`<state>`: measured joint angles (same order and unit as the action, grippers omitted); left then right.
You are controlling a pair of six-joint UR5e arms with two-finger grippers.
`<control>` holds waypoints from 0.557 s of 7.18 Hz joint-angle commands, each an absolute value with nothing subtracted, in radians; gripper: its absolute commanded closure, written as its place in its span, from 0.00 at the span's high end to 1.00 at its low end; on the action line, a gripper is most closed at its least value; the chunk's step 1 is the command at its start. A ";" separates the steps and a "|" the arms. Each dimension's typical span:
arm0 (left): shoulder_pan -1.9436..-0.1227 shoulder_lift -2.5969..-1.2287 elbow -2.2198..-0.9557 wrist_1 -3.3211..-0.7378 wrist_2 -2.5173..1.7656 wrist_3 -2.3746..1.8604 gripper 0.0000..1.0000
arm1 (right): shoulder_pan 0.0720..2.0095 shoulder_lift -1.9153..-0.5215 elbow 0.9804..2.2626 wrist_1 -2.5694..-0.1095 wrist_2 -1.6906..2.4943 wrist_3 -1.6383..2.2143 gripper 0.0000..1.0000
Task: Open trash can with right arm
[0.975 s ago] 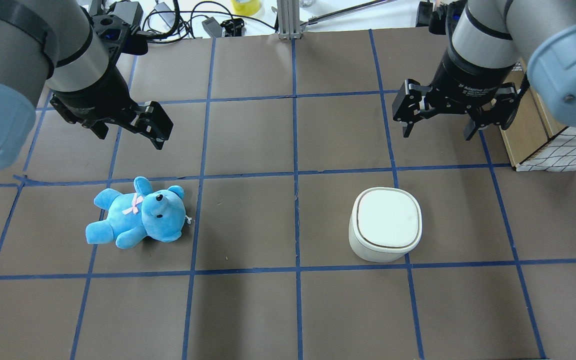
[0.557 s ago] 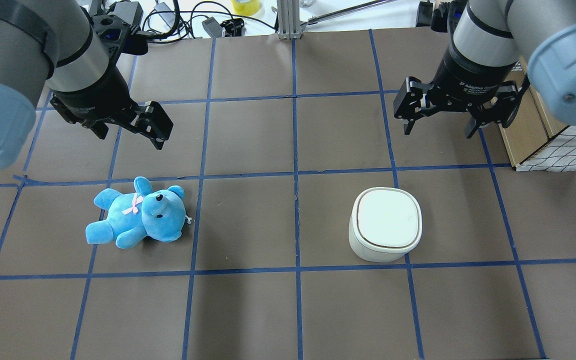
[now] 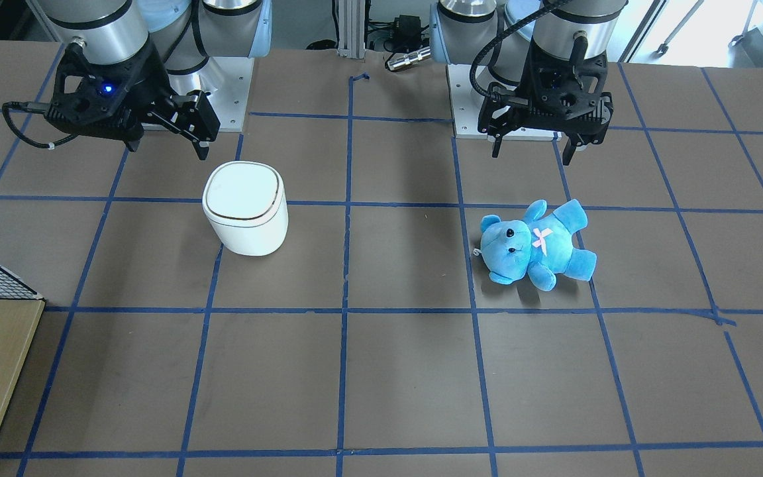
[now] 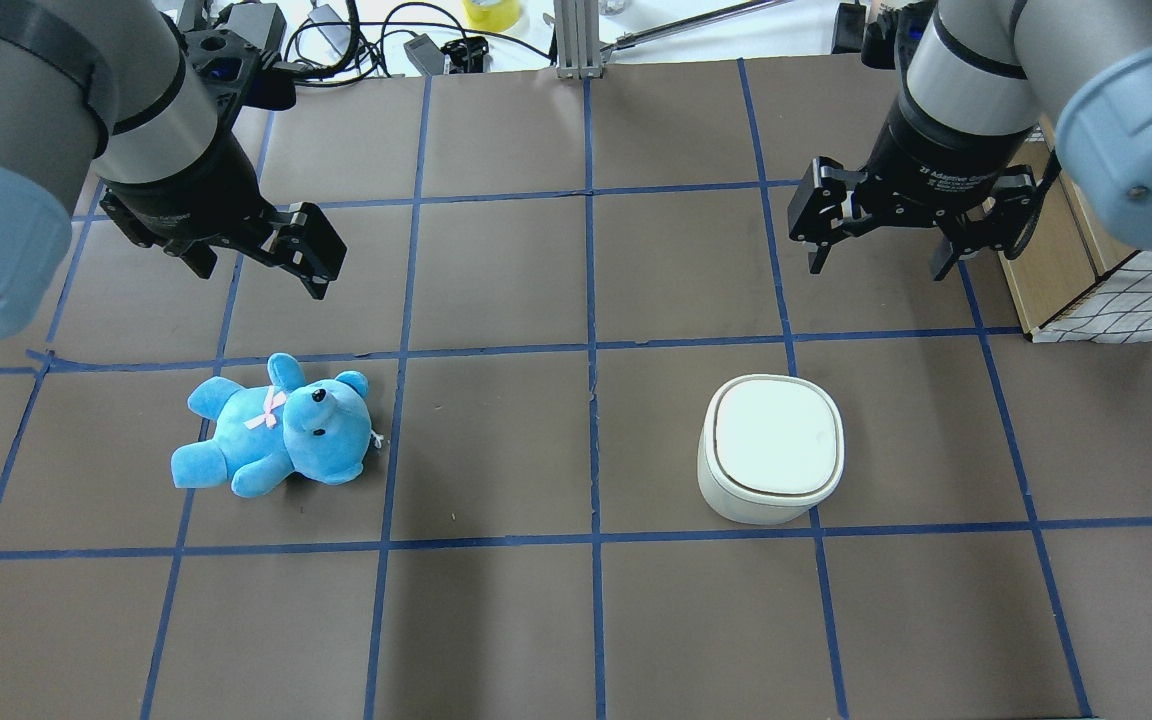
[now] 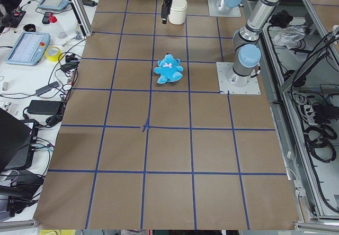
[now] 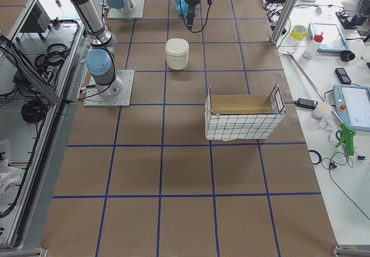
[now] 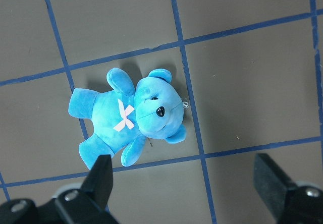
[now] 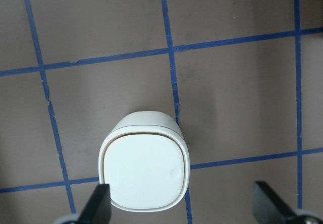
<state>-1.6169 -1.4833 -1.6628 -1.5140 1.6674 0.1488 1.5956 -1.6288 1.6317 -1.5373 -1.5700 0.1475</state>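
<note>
The white trash can (image 4: 771, 448) stands on the brown table with its lid shut; it also shows in the front view (image 3: 244, 207) and in the right wrist view (image 8: 145, 166). My right gripper (image 4: 876, 268) is open and empty. It hangs above the table on the far side of the can, apart from it (image 3: 169, 146). My left gripper (image 4: 261, 280) is open and empty above a blue teddy bear (image 4: 276, 430). The bear lies on its back in the left wrist view (image 7: 133, 115).
A wire-mesh basket with wooden sides (image 4: 1086, 280) stands at the table's right edge, close beside my right gripper; it also shows in the right side view (image 6: 243, 118). Cables (image 4: 356, 40) and a metal post (image 4: 576, 40) lie beyond the table's far edge.
My right gripper has shifted very slightly. The trash can, the bear and the left arm have not moved.
</note>
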 commanded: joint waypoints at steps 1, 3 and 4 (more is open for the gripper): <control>-1.617 -1.483 -1.663 -1.514 1.667 0.149 1.00 | 1.597 -1.632 1.631 -1.523 -1.562 0.149 1.00; -1.617 -1.483 -1.663 -1.514 1.667 0.149 1.00 | 1.595 -1.635 1.620 -1.504 -1.566 0.149 1.00; -1.617 -1.483 -1.663 -1.514 1.667 0.149 1.00 | 1.595 -1.640 1.620 -1.499 -1.559 0.149 1.00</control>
